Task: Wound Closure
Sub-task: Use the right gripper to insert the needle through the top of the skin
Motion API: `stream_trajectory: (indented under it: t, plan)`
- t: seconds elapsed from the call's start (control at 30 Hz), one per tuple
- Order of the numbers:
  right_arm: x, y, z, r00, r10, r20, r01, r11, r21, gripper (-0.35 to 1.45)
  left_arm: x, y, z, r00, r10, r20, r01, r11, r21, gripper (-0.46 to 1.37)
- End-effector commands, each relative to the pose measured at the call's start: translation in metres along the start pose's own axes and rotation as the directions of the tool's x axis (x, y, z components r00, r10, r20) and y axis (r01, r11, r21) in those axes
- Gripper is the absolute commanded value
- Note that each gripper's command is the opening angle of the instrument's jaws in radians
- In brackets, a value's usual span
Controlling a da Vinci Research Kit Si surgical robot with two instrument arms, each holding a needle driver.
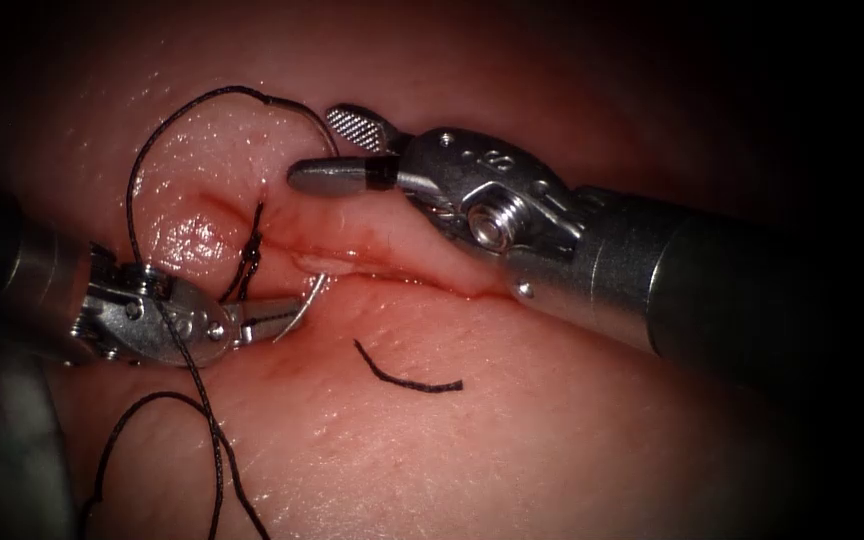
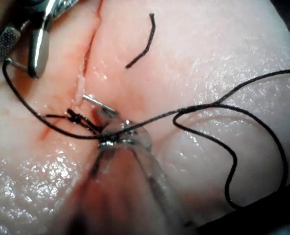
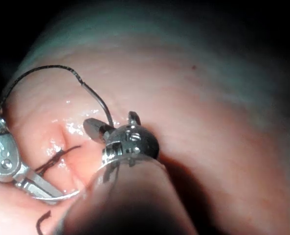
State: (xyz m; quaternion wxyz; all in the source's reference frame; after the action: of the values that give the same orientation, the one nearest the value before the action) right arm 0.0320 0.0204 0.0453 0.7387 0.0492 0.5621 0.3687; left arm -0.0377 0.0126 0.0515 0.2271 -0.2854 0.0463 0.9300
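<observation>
Holding one needle (image 1: 302,312), left pincer (image 1: 270,322); right pincer (image 1: 337,150) seemingly empty.

The right end effector (image 1: 347,150) is polished silver metal: two short blunt jaws, one with a cross-hatched gripping face, a black band at their base, a round screw at the wrist, then a dark shaft. The left end effector (image 1: 272,322) is silver too, with small rivets.

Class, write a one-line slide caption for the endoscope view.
Left hand holds needle at the cut; right hand open above it.
</observation>
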Motion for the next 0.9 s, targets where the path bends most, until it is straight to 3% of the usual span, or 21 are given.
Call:
stream_trajectory:
  t: [0.03,0.2,0.67,0.73,0.77,0.8,0.83,0.9]
  plan:
    - [0.0001,0.0001,0.0,0.999,-0.034,0.022,0.035,0.999,-0.011,1.18,-0.0001,0.0,-0.0001,1.0,0.0,0.0,0.0,1.0,-0.008,-0.35]
    - [0.0002,-0.0001,0.0004,0.995,-0.075,0.059,0.078,0.996,-0.041,1.32,-0.0001,-0.0001,-0.0001,1.0,0.001,-0.001,-0.001,1.0,-0.009,-0.35]
    - [0.0007,-0.0014,0.0026,0.993,-0.103,0.059,0.105,0.994,-0.041,1.25,-0.0002,-0.0001,-0.0002,1.0,0.001,-0.001,-0.001,1.0,-0.009,-0.35]
    - [0.0007,-0.0016,0.0025,0.993,-0.103,0.054,0.104,0.994,-0.018,0.77,-0.0002,-0.0001,-0.0002,1.0,0.002,-0.001,-0.002,1.0,-0.009,-0.35]
    - [0.0007,-0.0017,0.0024,0.994,-0.103,0.047,0.103,0.995,-0.006,0.44,-0.0002,-0.0001,-0.0002,1.0,0.002,-0.001,-0.002,1.0,-0.01,-0.35]
    - [0.0007,-0.0019,0.0021,0.995,-0.091,0.031,0.091,0.996,0.013,-0.25,-0.0003,-0.0001,-0.0003,1.0,0.002,-0.002,-0.002,1.0,-0.01,-0.35]
    - [0.0007,-0.002,0.002,0.997,-0.067,0.024,0.067,0.998,0.015,-0.35,-0.0003,-0.0001,-0.0003,1.0,0.003,-0.002,-0.003,1.0,-0.01,-0.35]
    - [0.0007,-0.002,0.0017,0.999,0.014,0.03,-0.014,1.0,-0.021,-0.35,-0.0004,-0.0002,-0.0004,1.0,0.003,-0.002,-0.003,1.0,-0.011,-0.35]
